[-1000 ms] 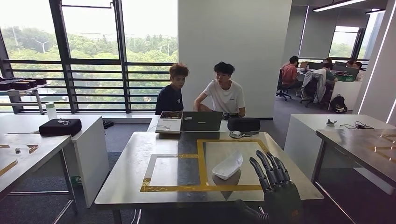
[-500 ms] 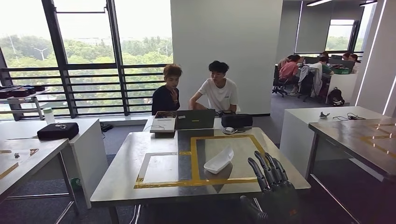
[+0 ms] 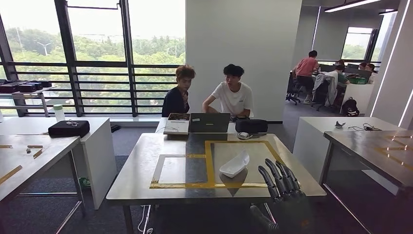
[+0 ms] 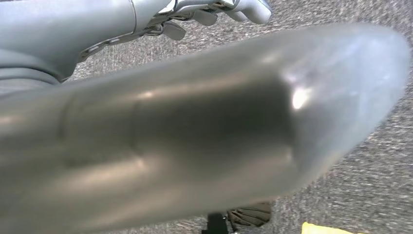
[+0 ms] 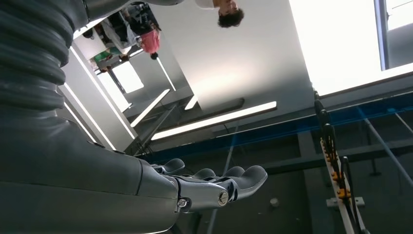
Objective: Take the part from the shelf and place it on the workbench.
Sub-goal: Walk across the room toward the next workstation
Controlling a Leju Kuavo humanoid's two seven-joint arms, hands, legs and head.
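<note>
White and shallow, the part (image 3: 234,165) lies on the steel tabletop (image 3: 141,168) inside the larger yellow-taped rectangle (image 3: 210,165), toward the near left corner and touching neither hand. Just off the tabletop's near right corner, the right hand (image 3: 282,187) is raised with its dark fingers (image 3: 278,176) straight, slightly apart and holding nothing, while the left hand (image 4: 214,12) hangs over grey carpet (image 4: 370,161) with fingers loosely curled around nothing. At the far edge sit a laptop (image 3: 209,123) and two people (image 3: 209,95).
</note>
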